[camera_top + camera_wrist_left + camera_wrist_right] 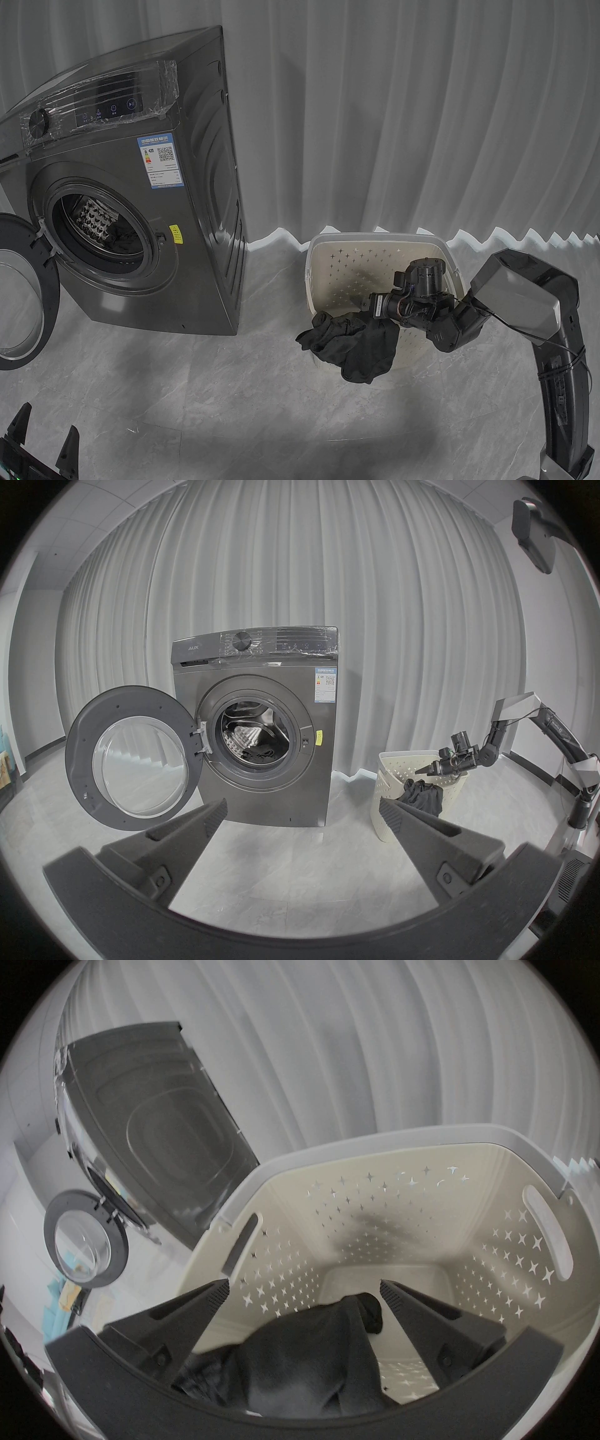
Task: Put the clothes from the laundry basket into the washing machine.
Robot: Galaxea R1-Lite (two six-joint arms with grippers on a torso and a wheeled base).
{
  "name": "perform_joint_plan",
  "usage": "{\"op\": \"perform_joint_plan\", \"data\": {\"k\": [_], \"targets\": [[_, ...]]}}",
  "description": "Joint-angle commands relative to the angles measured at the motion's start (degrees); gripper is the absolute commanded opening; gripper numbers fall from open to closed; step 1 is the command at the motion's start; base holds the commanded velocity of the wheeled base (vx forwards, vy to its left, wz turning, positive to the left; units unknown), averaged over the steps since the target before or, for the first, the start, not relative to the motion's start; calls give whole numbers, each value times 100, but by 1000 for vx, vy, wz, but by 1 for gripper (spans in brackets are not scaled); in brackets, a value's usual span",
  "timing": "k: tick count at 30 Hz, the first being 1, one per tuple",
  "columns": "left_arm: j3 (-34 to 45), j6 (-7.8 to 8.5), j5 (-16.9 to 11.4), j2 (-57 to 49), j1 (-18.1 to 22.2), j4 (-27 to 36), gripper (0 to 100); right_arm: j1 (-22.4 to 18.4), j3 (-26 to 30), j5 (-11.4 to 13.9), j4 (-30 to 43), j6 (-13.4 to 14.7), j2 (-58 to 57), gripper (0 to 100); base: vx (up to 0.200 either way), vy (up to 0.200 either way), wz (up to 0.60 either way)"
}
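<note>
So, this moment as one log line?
right gripper: fingers open over dark garment on basket rim | washer door open | left gripper: fingers open

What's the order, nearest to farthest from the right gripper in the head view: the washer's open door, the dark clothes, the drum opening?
1. dark clothes, draped over the near rim of the laundry basket, right at the right gripper.
2. drum opening, in the front of the washing machine, to the robot's left.
3. open door, swung out farthest left.
</note>
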Motion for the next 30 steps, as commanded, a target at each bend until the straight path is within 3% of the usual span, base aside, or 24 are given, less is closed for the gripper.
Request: {"op": "perform_joint_plan", "data": {"k": [1, 30], "targets": [[101, -2, 2, -93, 2, 0, 100, -17, 234, 6, -13, -154, 23, 100, 0, 0, 0], [101, -2, 2, -93, 2, 0, 100, -131, 190, 6, 4, -418, 357, 100, 0, 0, 0]]}}
